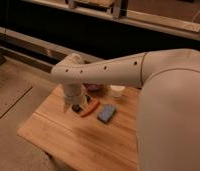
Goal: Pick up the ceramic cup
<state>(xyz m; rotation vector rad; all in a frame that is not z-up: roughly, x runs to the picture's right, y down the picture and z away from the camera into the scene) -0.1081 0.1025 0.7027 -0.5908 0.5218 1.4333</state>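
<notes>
The ceramic cup point(116, 91) is small and white and stands upright near the far edge of the wooden table point(68, 135). My arm reaches from the right across the picture and bends down at the wrist. My gripper point(76, 107) hangs below the wrist over the table's left part, left of the cup and apart from it. Most of the gripper is hidden behind the wrist. A dark maroon bowl point(95, 87) sits left of the cup, partly hidden by my arm.
An orange elongated object point(90, 108) lies just right of the gripper. A blue-grey rectangular block point(107, 113) lies in front of the cup. A dark counter with rails point(38, 47) runs behind the table. The floor point(8, 95) is at the left.
</notes>
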